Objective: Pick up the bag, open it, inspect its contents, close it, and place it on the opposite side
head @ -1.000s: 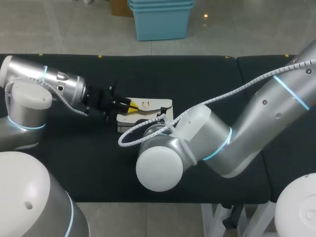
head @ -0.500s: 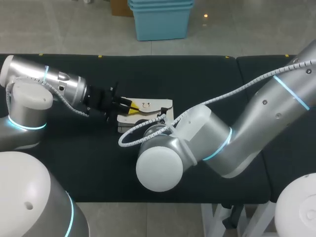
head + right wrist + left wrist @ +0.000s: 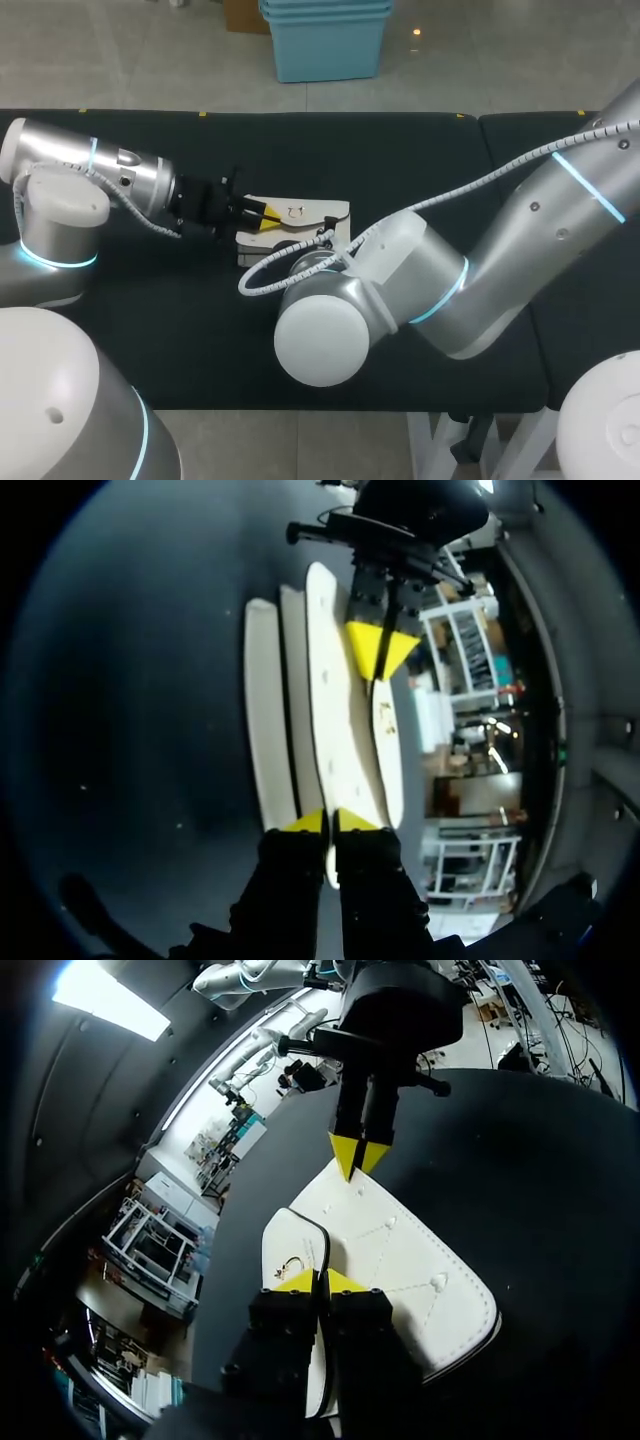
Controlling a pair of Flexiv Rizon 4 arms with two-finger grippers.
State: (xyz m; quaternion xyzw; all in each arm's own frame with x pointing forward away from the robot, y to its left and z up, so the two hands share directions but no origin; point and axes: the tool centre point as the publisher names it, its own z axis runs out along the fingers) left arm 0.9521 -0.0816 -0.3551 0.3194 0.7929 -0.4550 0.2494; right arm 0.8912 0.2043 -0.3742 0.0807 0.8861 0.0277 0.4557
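A: left jaws, right jaws, state?

B: Both clenched on the white stitched leather-look bag. left jaws pinch its black-trimmed edge at one end; right jaws pinch a thin white layer at the opposite end. Tips face each other across the bag.

A: Anything change in the last second?

B: Barely. The left arm eases a touch toward the bag. The right arm is static. The bag hasn't shifted on the black worktop.

A: Meaning?

B: My read is that the opening step is only just starting. In the right wrist view the layers stand fanned apart, but the inside isn't visible, so no inspection is possible yet.

A: Room?

B: The bag sits left of centre, well inside every edge. There's open surface toward the far edge, and more to the right past the worktop seam, which is probably the drop side. The right arm's elbow hangs over the near strip, just beside the bag. Its white cable loop runs near the bag's near edge and looks like a possible snag on a pull.
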